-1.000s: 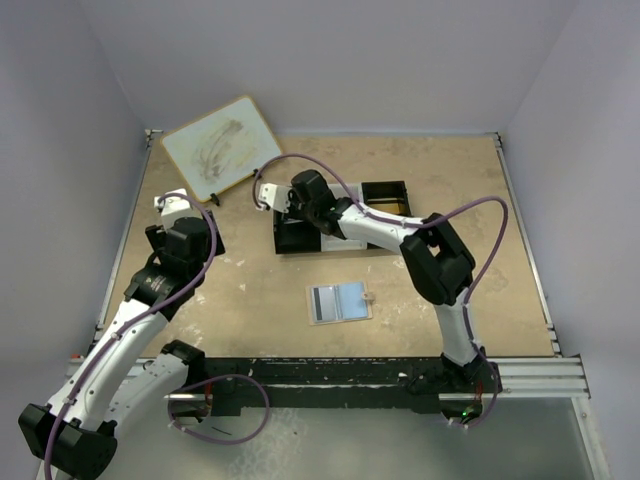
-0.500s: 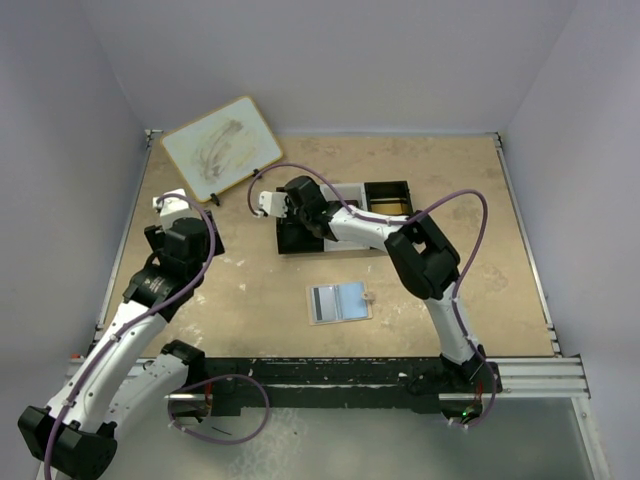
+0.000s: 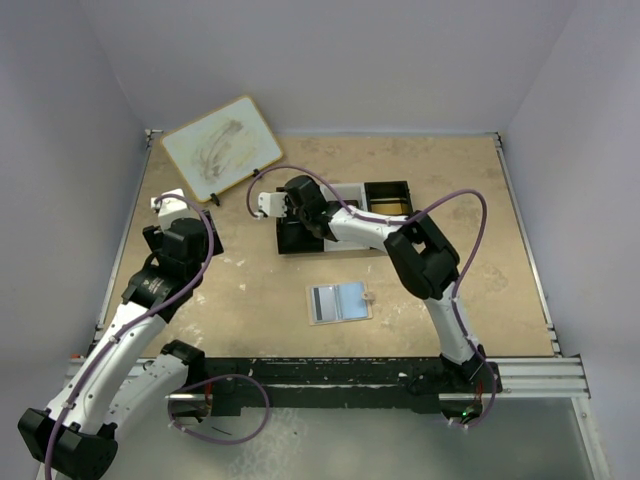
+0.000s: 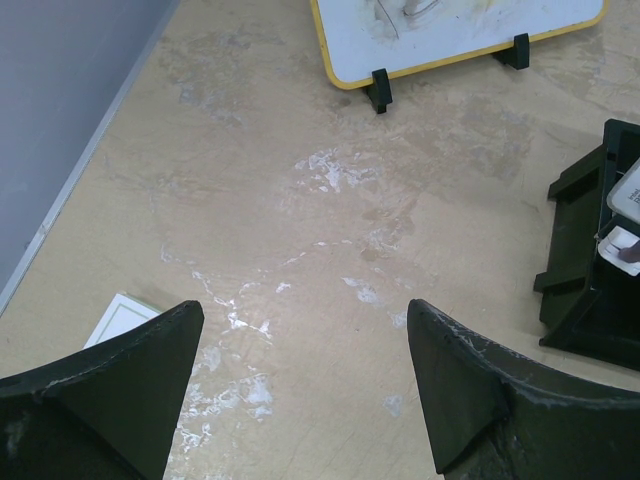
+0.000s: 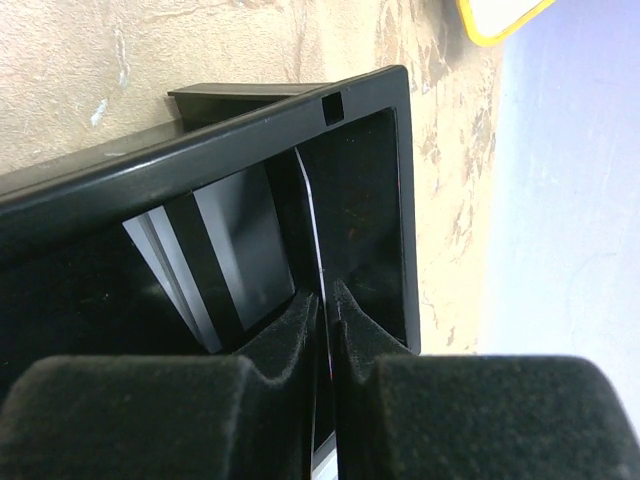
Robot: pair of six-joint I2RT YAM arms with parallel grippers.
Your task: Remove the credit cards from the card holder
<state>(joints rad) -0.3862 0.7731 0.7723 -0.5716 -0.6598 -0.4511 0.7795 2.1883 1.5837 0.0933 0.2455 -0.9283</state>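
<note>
Beige, scuffed table (image 3: 470,230) inside pale walls, seen from above: the card holder (image 3: 340,301) lies open and flat near the front edge, well apart from the black tray (image 3: 386,186), and a grey card (image 3: 322,302) appears to sit in its left half. The right gripper (image 3: 290,208) is down in the tray's left compartment. Left wrist view: the left gripper (image 4: 303,320) hovers over bare table, jaws spread wide and holding nothing, with the whiteboard (image 4: 450,30) ahead. Right wrist view: the fingers (image 5: 290,335) are all but pressed together, pinching a thin card (image 5: 311,235) on edge inside the compartment. Whether the dark slabs (image 5: 235,250) beside it are further cards cannot be told. Judgement: one card is out and at its drop-off, not yet released — at least one is left in the holder.
</note>
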